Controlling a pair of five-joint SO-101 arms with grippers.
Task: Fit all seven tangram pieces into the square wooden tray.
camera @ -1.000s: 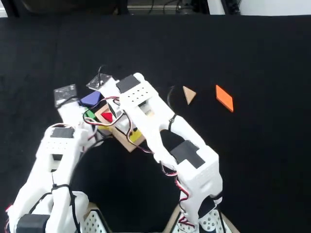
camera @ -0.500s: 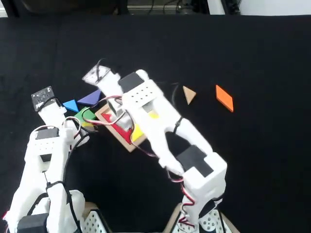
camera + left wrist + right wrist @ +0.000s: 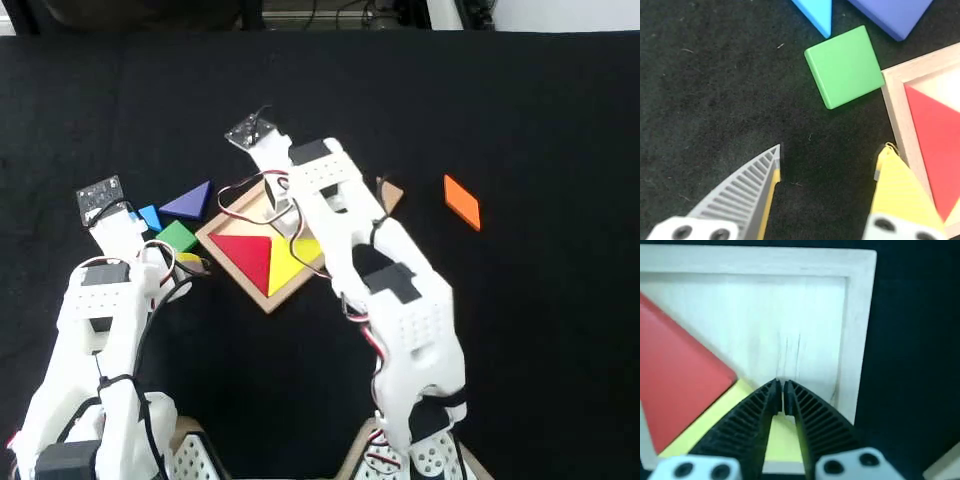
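Two pieces lie flat in the square wooden tray (image 3: 204,238) — a red triangle (image 3: 248,255) and a yellow triangle (image 3: 288,268), edge to edge — and the rest of its floor is bare wood. The tray sits cornerwise on a black cloth (image 3: 520,340) that covers the table; past the cloth's far edge you can see a few cables (image 3: 340,12).

On the left arm's side of the tray, a green square (image 3: 846,66) lies just beside its corner, with a small blue triangle (image 3: 816,12) and a larger dark blue triangle (image 3: 892,15) just beyond it. On the tray's other side, a tan triangle (image 3: 391,192) lies near (partly behind the right arm), and an orange parallelogram (image 3: 462,201) sits well apart.

Your left gripper (image 3: 831,150) hangs low over the cloth beside the tray's rim, fingers spread wide, nothing between them. Your right arm stretches over the tray — its gripper (image 3: 782,385) points down at the bare floor by the yellow triangle, fingers pressed together and holding nothing.
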